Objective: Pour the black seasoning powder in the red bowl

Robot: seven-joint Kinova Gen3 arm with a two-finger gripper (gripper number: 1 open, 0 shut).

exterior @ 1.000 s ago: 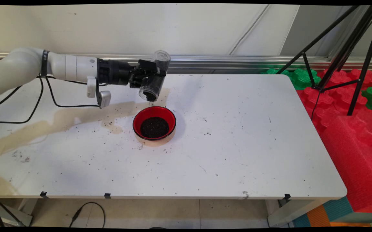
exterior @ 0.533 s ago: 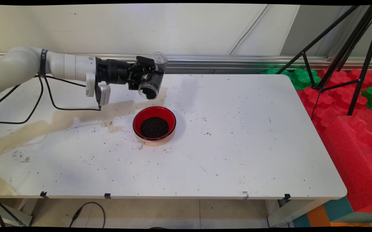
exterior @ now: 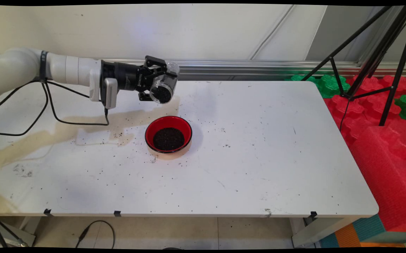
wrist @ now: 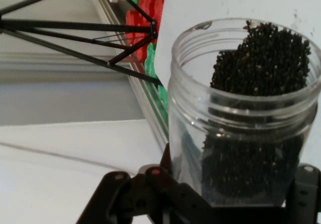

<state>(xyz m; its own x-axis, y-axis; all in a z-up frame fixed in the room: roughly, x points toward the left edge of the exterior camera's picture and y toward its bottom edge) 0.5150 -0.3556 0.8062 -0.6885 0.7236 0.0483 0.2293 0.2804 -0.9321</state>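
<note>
While nothing is resting in the lower part of the main view but scattered dark specks, the white tabletop (exterior: 259, 158) is carrying a round red bowl (exterior: 168, 135) at centre frame, glossy inside and heaped with fine black grains. Above it and slightly left, the black claw (exterior: 158, 84) is pinching a clear ribbed-neck plastic jar (exterior: 163, 88) by its sides, tipping it so the open mouth is facing the camera and the grains (wrist: 261, 63) are lying banked against one wall. A tan shadow is spreading across the left. At upper right, a black tripod (exterior: 372, 52) is standing over red foam blocks (exterior: 382, 140).
</note>
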